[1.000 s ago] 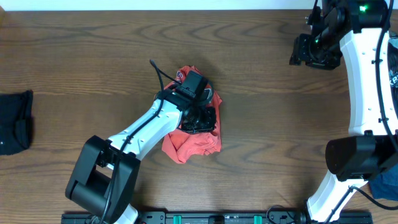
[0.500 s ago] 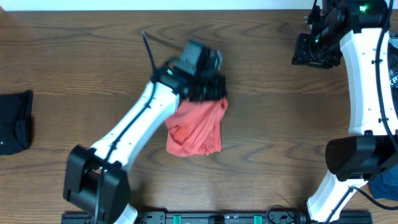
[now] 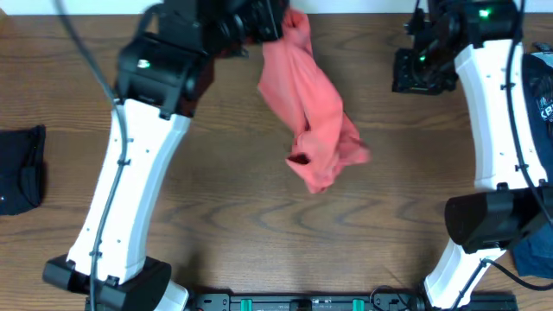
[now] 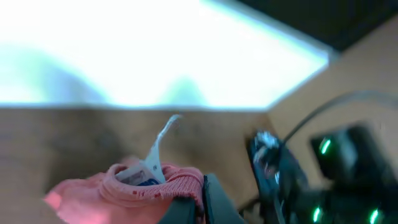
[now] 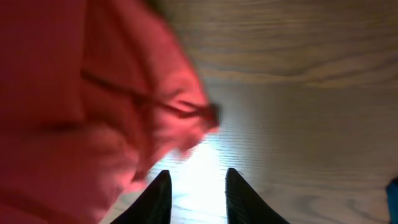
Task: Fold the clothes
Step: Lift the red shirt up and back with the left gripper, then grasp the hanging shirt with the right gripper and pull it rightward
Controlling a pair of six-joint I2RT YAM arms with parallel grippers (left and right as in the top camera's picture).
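Note:
The coral-red T-shirt (image 3: 315, 121) of the clothes hangs in the air over the table's middle, bunched and swinging. My left gripper (image 3: 263, 22) holds it high at the back edge. In the left wrist view that gripper (image 4: 202, 186) is shut on the ribbed collar beside the white neck label (image 4: 152, 165). My right gripper (image 3: 416, 71) hovers at the back right, apart from the shirt. In the right wrist view its jaws (image 5: 196, 180) are open with only table between them, and the T-shirt (image 5: 87, 93) fills the left side.
A small black garment (image 3: 22, 168) lies at the table's left edge. A navy printed shirt (image 3: 543, 95) shows at the right edge behind the right arm, with more blue cloth (image 3: 536, 255) at the lower right. Bare wooden tabletop (image 3: 259, 225) lies below the hanging shirt.
My left arm has lifted the T-shirt off the table and carried it up toward the back edge, so it now hangs and swings right. The right gripper has shifted slightly left.

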